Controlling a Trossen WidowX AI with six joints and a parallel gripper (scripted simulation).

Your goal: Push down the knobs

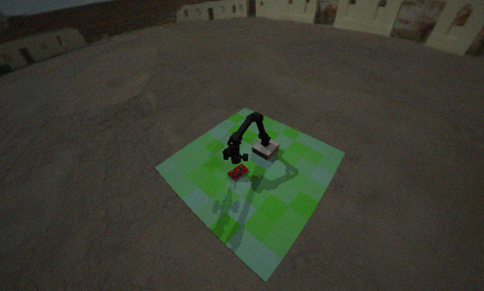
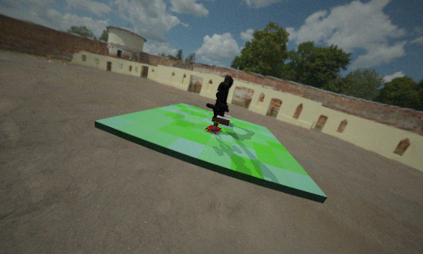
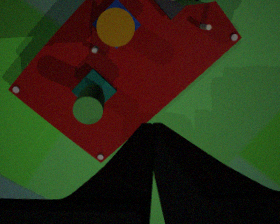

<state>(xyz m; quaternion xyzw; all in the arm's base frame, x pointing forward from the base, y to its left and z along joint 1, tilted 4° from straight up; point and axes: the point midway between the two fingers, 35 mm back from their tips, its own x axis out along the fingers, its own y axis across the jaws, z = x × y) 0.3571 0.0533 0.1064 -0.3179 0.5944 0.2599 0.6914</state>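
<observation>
The red circuit board (image 3: 166, 70) (image 1: 244, 173) (image 2: 208, 128) stands on the table. In the wrist view, a yellow-orange knob (image 3: 115, 27) covers the middle of a blue potentiometer (image 3: 134, 23). A green knob (image 3: 88, 110) appears offset from its teal potentiometer (image 3: 93, 79), with a dark side or stem visible between them. How far down either knob sits is unclear. My gripper (image 3: 151, 132) (image 1: 236, 161) is shut and empty. Its tips are above the board's near edge, to the right of the green knob in the wrist view, touching neither knob.
A dark grey part (image 3: 172, 8) is cut off at the wrist view's top edge. A small light-tipped part (image 3: 206, 27) stands near one board corner, and a small pin (image 3: 94, 50) between the two knobs. The arm's block-shaped base (image 1: 265, 149) stands behind the board.
</observation>
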